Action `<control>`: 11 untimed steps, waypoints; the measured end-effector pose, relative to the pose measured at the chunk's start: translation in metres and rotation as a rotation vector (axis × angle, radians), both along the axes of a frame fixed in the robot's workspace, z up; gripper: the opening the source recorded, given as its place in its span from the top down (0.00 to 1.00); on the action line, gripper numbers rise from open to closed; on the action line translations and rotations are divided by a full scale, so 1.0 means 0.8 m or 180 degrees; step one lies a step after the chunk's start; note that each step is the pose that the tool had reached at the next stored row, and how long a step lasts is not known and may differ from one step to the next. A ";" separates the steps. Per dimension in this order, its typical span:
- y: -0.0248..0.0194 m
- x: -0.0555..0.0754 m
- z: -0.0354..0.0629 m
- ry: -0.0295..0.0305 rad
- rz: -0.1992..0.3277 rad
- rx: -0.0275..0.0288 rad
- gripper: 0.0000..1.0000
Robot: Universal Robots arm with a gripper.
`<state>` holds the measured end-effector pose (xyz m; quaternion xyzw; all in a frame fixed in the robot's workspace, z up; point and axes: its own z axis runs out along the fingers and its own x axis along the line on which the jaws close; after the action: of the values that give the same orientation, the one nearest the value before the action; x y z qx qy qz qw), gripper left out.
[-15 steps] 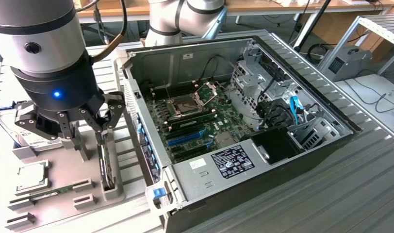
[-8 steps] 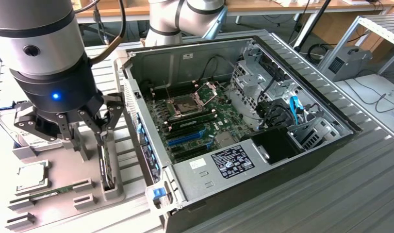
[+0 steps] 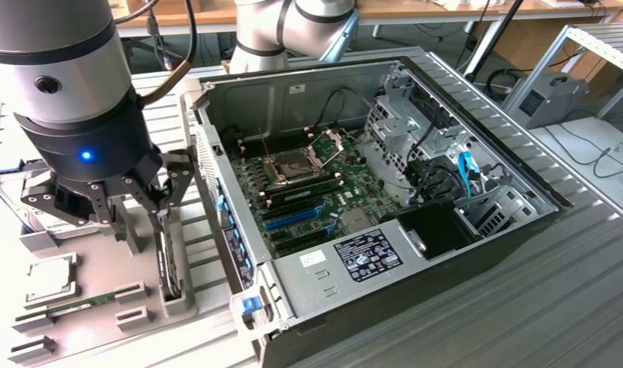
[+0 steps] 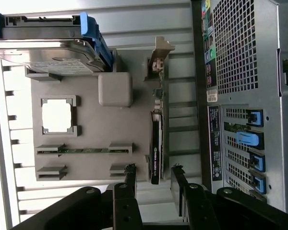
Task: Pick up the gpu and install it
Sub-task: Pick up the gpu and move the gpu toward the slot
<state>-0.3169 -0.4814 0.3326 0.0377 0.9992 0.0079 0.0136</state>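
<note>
Grey tray [image 4: 86,125] holds the gpu [image 4: 156,143] on edge beside the computer case [image 4: 240,48], fingers [image 4: 130,178] open just above it.

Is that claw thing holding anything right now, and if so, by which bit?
Nothing is held. The gripper has its fingers open, with a gap on each side of the gpu, which stands on edge in the grey holder.

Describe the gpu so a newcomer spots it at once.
Start at the open computer case; to the exterior view's left sits a grey holder. The gpu is the dark card standing on edge in the slot nearest the case, below the open gripper; the chip lies flat.
</note>
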 end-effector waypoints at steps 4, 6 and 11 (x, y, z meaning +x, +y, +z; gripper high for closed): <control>0.0000 -0.001 -0.002 0.0000 0.0000 0.0000 0.58; 0.0000 -0.002 -0.003 0.0000 0.0000 0.0000 0.58; 0.0000 -0.003 -0.005 0.0000 0.0000 0.0000 0.58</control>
<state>-0.3197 -0.4814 0.3283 0.0377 0.9992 0.0078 0.0136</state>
